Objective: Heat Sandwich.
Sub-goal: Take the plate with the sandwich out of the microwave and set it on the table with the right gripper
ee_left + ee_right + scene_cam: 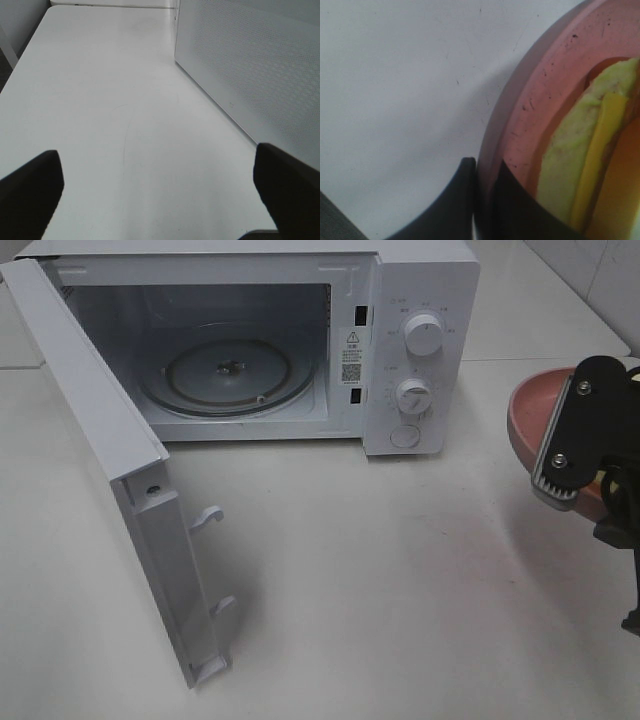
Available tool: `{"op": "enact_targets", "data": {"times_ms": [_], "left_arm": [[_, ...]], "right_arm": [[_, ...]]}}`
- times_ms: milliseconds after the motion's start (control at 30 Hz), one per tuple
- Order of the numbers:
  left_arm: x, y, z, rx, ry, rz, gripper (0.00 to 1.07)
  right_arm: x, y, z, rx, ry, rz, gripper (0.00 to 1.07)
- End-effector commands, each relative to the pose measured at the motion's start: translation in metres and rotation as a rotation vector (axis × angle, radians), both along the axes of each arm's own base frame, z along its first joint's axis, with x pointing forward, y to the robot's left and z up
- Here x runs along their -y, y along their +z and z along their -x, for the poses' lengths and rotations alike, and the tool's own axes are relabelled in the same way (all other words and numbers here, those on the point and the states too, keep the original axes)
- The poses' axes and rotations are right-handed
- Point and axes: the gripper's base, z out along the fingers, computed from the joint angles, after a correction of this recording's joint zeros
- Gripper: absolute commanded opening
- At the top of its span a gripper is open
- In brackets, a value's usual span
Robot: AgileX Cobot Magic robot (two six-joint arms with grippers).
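Microwave (300, 340) was seen at back of white table (400, 570) w/ door (110, 470) swung fully open and glass turntable (228, 375) bare inside. Right gripper (482, 200) was clamped on rim of pink plate (540, 115), one finger under, one over, plate held at right edge of exterior view, apart from microwave. Sandwich (590, 165) was lying on that plate, yellow cheese showing btwn bread slices. Left gripper (155, 195) was spread wide, nothing btwn fingers, over bare table beside microwave's open door.
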Motion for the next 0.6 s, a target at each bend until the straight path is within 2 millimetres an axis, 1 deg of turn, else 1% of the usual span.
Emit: {"op": "enact_targets", "data": {"times_ms": [33, 200, 600], "left_arm": [[0.0, 0.0, 0.003, 0.027, 0.002, 0.001, 0.98], [0.0, 0.0, 0.003, 0.027, 0.002, 0.001, 0.98], [0.0, 0.0, 0.003, 0.027, 0.002, 0.001, 0.98]], "right_arm": [[0.004, 0.003, 0.0, 0.025, -0.037, 0.0, 0.01], [0.006, 0.003, 0.001, 0.018, -0.128, -0.02, 0.01], [0.016, 0.003, 0.005, 0.009, -0.299, 0.011, 0.01]]}}
